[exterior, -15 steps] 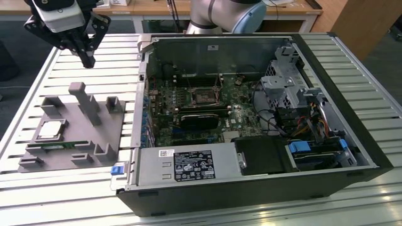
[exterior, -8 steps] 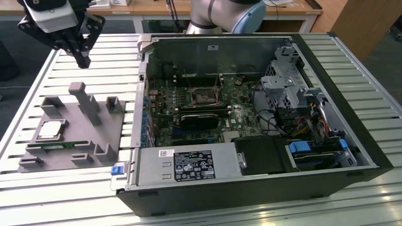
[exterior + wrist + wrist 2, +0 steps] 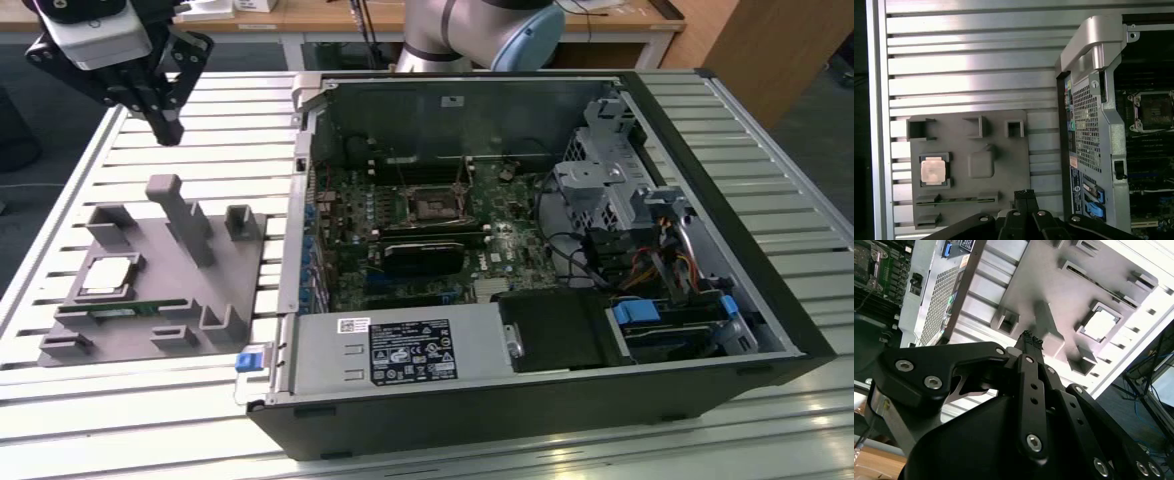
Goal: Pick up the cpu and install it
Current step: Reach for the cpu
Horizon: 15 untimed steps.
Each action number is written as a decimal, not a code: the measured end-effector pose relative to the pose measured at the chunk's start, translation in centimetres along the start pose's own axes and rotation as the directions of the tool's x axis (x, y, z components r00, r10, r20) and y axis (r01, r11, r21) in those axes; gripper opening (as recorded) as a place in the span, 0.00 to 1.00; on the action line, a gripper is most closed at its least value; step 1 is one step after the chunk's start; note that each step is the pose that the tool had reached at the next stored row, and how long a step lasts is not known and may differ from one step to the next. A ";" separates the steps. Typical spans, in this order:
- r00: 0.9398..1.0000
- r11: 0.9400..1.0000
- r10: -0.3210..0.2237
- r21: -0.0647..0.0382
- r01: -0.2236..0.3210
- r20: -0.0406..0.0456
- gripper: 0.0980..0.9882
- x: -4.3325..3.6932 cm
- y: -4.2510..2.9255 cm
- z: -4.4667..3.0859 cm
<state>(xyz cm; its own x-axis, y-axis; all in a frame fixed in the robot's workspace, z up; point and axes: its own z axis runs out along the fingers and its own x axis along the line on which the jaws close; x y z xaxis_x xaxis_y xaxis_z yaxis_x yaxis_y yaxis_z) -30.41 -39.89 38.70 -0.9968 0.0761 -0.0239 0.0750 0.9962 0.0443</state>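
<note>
Hanging over the slatted metal worktop (image 3: 767, 140) at the exterior view's left, the claw (image 3: 167, 135) points straight down with its two black fingers pressed together and nothing between them. In both wrist views the fingertips (image 3: 1025, 193) meet in a single closed point, clear of everything below.

The cpu (image 3: 110, 277) lies flat, silver face up, in a square pocket of the grey holder plate (image 3: 254, 275), which sits on the worktop just beside the open computer case (image 3: 534, 410). The claw is well apart from the chip, high above the plate's side next to the case.

On the same plate a narrow green memory stick (image 3: 127, 310) rests in a slot next to the cpu, and a tall grey post (image 3: 180, 215) stands up near the middle.

Inside the case, the square socket (image 3: 434, 205) on the motherboard sits open, with a black heatsink (image 3: 424, 250) just beside it.
</note>
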 end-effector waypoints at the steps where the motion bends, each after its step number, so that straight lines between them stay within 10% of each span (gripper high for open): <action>1: 1.000 1.000 0.000 0.000 0.000 0.000 0.01 0.07 -0.01 0.00; 15: 1.000 1.000 0.000 0.000 0.000 0.000 0.01 2.42 -0.23 -0.01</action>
<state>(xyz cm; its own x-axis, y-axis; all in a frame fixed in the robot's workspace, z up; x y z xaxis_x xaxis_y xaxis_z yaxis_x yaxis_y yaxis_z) -32.84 -39.94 38.64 -0.9968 0.0761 -0.0239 0.0750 0.9962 0.0443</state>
